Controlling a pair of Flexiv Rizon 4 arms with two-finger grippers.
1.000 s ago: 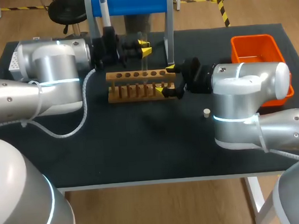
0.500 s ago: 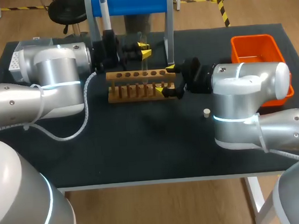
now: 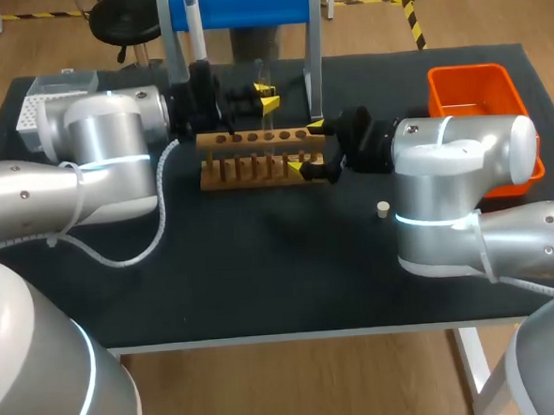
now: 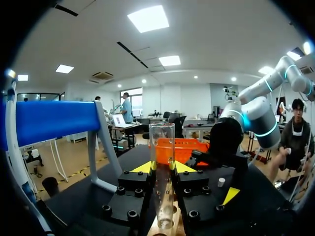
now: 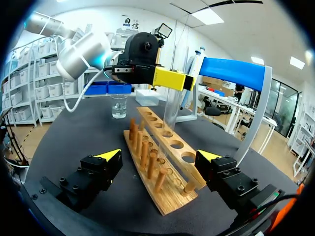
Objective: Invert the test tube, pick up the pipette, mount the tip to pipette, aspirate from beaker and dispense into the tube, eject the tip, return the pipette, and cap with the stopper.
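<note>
A laboratory bench fitted out for robot work is shown. In the head view a black table [image 3: 262, 274] is seen, with the left arm [image 3: 95, 153] and the right arm [image 3: 454, 187] brought in from the frame's sides. A wooden test tube rack [image 3: 253, 158] is placed at the middle. A blue-topped pipette stand [image 3: 246, 4] is set at the upper middle, a white tip box [image 3: 36, 105] at the upper left and an orange bin [image 3: 472, 97] at the upper right. A glass test tube [image 4: 162, 167] and a beaker [image 5: 118, 106] are shown in the wrist views.

Bright overhead light, seemingly faint shadows
</note>
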